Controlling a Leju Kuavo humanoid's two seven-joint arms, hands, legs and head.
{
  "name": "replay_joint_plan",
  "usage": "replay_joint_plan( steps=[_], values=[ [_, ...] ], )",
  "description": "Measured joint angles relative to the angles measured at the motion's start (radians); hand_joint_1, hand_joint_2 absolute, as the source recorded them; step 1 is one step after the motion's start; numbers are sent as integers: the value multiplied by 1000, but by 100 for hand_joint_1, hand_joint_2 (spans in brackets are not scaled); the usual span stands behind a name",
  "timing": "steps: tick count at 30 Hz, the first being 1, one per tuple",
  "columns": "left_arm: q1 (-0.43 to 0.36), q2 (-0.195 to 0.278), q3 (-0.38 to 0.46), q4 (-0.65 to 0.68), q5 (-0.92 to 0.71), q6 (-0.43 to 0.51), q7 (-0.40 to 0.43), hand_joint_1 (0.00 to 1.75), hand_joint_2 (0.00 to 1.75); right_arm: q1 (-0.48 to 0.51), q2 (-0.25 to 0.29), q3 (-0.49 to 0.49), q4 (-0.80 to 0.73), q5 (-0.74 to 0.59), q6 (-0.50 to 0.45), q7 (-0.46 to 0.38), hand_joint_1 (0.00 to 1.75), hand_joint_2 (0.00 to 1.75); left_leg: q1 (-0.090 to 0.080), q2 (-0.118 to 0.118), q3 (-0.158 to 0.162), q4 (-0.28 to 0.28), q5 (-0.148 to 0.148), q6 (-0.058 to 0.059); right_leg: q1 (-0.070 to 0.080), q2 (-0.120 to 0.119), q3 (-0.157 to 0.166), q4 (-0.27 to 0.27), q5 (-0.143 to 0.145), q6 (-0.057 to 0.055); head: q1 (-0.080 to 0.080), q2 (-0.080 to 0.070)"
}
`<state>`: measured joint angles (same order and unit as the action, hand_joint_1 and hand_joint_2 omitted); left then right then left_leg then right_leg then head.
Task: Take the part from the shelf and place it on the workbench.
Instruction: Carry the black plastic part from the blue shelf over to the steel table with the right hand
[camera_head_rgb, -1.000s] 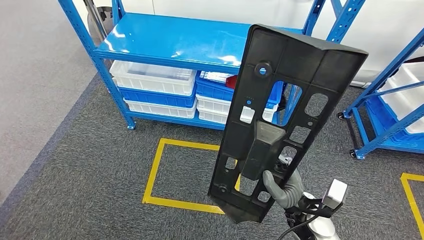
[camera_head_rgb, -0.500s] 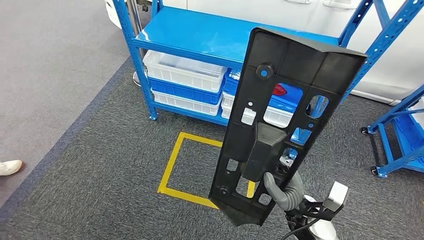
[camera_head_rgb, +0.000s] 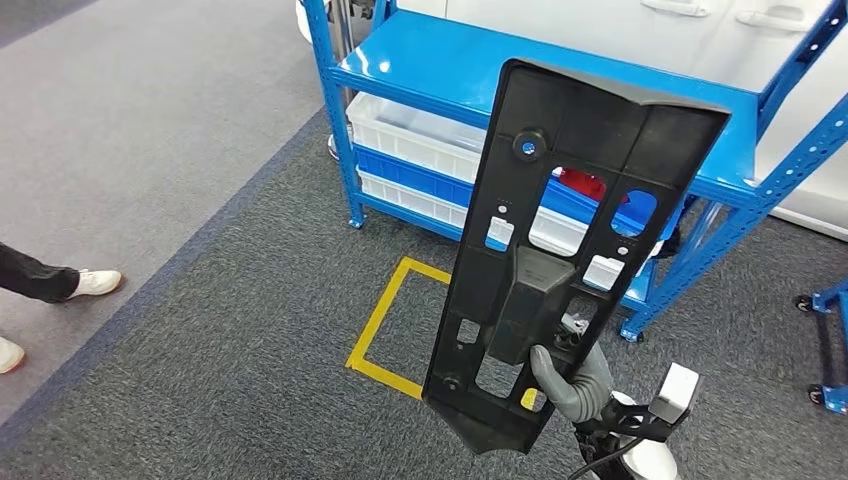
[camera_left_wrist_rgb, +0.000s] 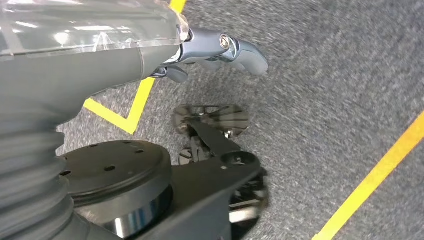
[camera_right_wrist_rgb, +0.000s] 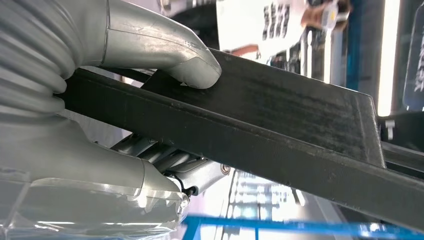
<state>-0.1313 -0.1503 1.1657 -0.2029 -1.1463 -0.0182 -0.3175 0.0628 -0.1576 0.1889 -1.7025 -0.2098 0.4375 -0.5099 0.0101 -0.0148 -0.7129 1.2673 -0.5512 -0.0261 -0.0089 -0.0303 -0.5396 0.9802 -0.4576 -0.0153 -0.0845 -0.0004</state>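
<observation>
The black plastic panel (camera_head_rgb: 570, 250) stands upright, off the blue shelf rack (camera_head_rgb: 560, 90) — pinched near its lower end by the right hand (camera_head_rgb: 572, 382), thumb over its edge. The left hand (camera_left_wrist_rgb: 220, 50) hangs with fingers open, holding nothing. While carrying, that low grip should stay firm — the tall panel could tip.

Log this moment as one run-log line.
stage: carrying | right hand: grips part, upright | left hand: empty, hanging over carpet | shelf: ahead | workbench: unseen
</observation>
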Motion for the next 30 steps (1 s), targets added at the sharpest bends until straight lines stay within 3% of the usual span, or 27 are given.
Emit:
replay_joint_plan(
  steps=[1, 2, 4, 6, 7, 9, 11, 13, 15, 16, 17, 18, 20, 22, 24, 25, 27, 29, 30],
  values=[
    [1, 0, 0, 0, 0, 0, 0, 0, 175, 1, 0, 0, 0, 0, 0, 0, 147, 175, 1, 2, -1, 17, -1, -3, 1, -14, -3, 3, 0, 0, 0, 0],
    [2, 0, -1, 0, 0, 0, 0, 0, 175, 2, 0, 0, 0, 0, 0, 0, 147, 175, 2, 7, 19, -6, 15, -5, 1, -26, -6, 7, 0, 1, 0, 0],
    [1, 1, -2, 0, 0, 0, 0, 0, 175, 4, 0, 0, 0, 0, 0, 0, 147, 175, 1, 35, 99, -137, 66, -3, 1, -51, -9, 15, -3, 4, 0, 0],
    [-2, 2, -4, 0, -1, 0, 0, 0, 175, 4, 0, 0, -1, 0, 0, -1, 147, 175, -5, 59, 153, -237, 91, 12, 6, -70, -12, 23, -6, 12, 0, 0],
    [-2, 2, -5, 0, -2, -1, 0, 0, 175, 5, 0, 0, -1, 0, 0, -1, 147, 175, -8, 61, 158, -252, 91, 21, 8, -78, -13, 25, -6, 17, 0, 0],
    [1, 2, -6, 0, -3, -1, 0, 0, 175, 5, 0, 0, -3, -1, 0, -2, 147, 175, -8, 44, 153, -256, 98, 36, 9, -89, -14, 26, -5, 27, 0, 0],
    [2, 2, -6, 0, -4, -2, 0, 0, 175, 6, 0, 0, -7, -1, 0, -2, 147, 175, -4, 28, 151, -265, 109, 49, 5, -54, -24, 52, -29, 38, 0, 0],
    [-1, 1, -7, 0, -5, -3, 0, 0, 175, 10, -2, -2, -10, -1, -2, -4, 147, 175, -1, 12, 146, -270, 119, 57, 0, 3, -69, 156, -96, 46, 0, 0],
    [-3, 0, -8, 0, -5, -3, 0, 0, 175, 18, -4, -2, -10, -1, -4, -4, 147, 175, 0, -9, 138, -268, 125, 58, -4, 22, -126, 284, -151, 51, 0, 0],
    [-3, 0, -9, 0, -6, -3, 0, 0, 175, 21, -4, -3, -10, -1, -5, -4, 147, 175, 0, -21, 135, -267, 127, 56, -6, 24, -137, 311, -153, 52, 0, 0],
    [-2, 0, -9, 0, -6, -3, 0, 0, 175, 24, -4, -4, -11, -1, -5, -4, 147, 175, 1, -34, 134, -266, 128, 54, -8, 25, -128, 297, -134, 53, 0, 0],
    [-2, 0, -10, 0, -7, -3, 0, 0, 175, 27, -4, -5, -12, 0, -5, -5, 147, 175, 2, -46, 133, -264, 129, 52, -11, 31, -102, 247, -101, 54, 0, 0],
    [-4, -1, -13, 0, -8, -3, 1, 0, 175, 31, -5, -10, -17, 0, -6, -6, 147, 175, 3, -72, 127, -257, 131, 43, -19, 74, -33, 105, -41, 52, 0, 0],
    [-8, -1, -14, 0, -9, -3, 2, 0, 175, 37, -5, -15, -23, 0, -6, -8, 147, 175, 4, -94, 116, -253, 135, 29, -21, 108, -3, 34, -24, 49, 0, 0],
    [-7, -1, -15, 0, -9, -3, 2, 0, 175, 41, -5, -18, -27, 0, -6, -9, 147, 175, 6, -115, 106, -257, 144, 13, -18, 95, -5, 30, -22, 39, 0, 0],
    [-5, 0, -15, 0, -9, -3, 2, 0, 175, 41, -5, -18, -30, 1, -6, -9, 147, 175, 7, -111, 102, -255, 143, 8, -19, 83, -5, 25, -19, 32, 0, 0],
    [-5, 0, -15, 0, -11, -2, 3, 0, 175, 43, -5, -18, -35, 1, -6, -10, 147, 175, 4, -65, 76, -204, 107, 0, -20, 54, -4, 15, -11, 18, 0, 0],
    [-8, 0, -15, 0, -14, -2, 4, 0, 175, 48, -5, -20, -38, 2, -6, -10, 147, 175, 3, -10, 23, -77, 35, -4, -13, 24, -5, 13, -9, 10, 0, 0],
    [-9, 1, -15, 0, -15, -2, 5, 0, 175, 51, -5, -21, -38, 4, -6, -11, 147, 175, 4, -1, -2, -13, 6, -6, -10, 7, -6, 14, -9, 9, 0, 0]
  ],
)
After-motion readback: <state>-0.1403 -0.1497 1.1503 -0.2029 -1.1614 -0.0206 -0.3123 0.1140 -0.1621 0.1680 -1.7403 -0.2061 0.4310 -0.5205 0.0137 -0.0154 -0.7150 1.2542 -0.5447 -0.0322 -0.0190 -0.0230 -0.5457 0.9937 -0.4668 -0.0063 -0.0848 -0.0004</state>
